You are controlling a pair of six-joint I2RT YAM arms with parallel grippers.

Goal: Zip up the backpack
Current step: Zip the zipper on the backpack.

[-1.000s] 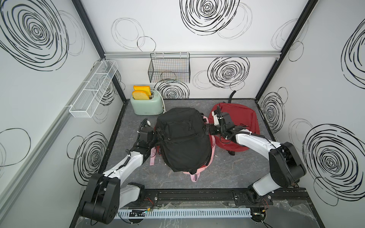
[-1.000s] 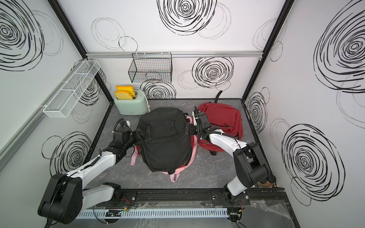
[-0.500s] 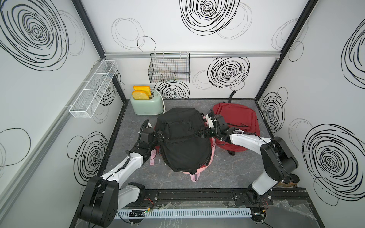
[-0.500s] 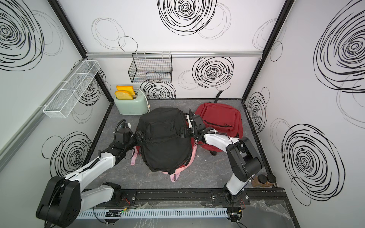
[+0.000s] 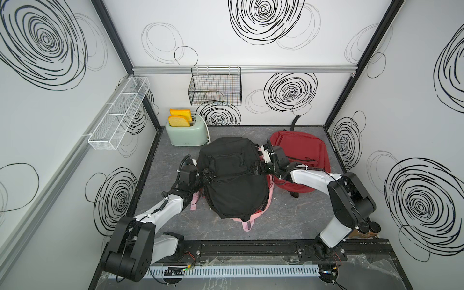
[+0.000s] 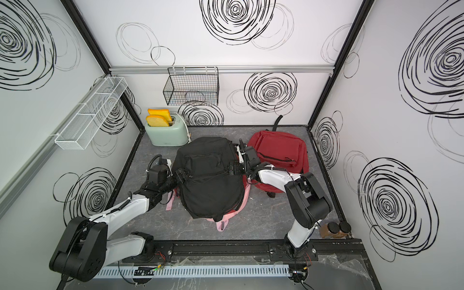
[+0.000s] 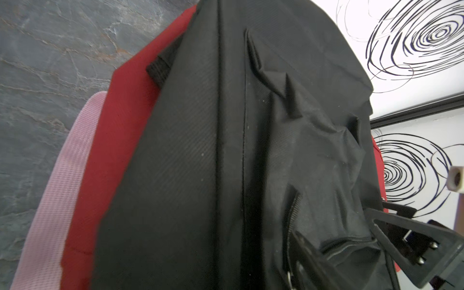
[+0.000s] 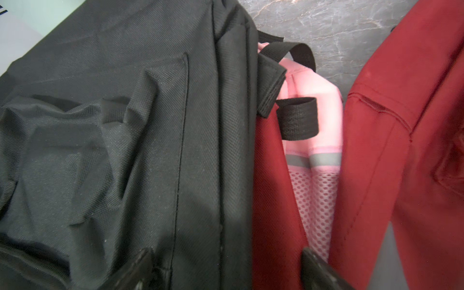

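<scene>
A black backpack (image 5: pixel 233 175) (image 6: pixel 208 175) lies in the middle of the floor on top of a pink and red bag (image 5: pixel 268 198). My left gripper (image 5: pixel 207 175) (image 6: pixel 182 175) is at its left side. In the left wrist view the left gripper (image 7: pixel 331 223) is open, with a bulge of black fabric and a zipper line (image 7: pixel 351 244) between its fingers. My right gripper (image 5: pixel 258 168) (image 6: pixel 232 168) is at the bag's right side. In the right wrist view the right gripper (image 8: pixel 226 261) is open and straddles the black side panel and the red cloth under it.
A second red backpack (image 5: pixel 301 148) lies at the back right, close behind my right arm. A mint toaster (image 5: pixel 187 134) with toast stands at the back left. A wire basket (image 5: pixel 214 90) and a white mesh shelf (image 5: pixel 118 115) hang on the walls.
My right gripper has moved slightly left and down at the black backpack's right side. The left gripper has moved slightly right and down and its jaws have narrowed slightly.
</scene>
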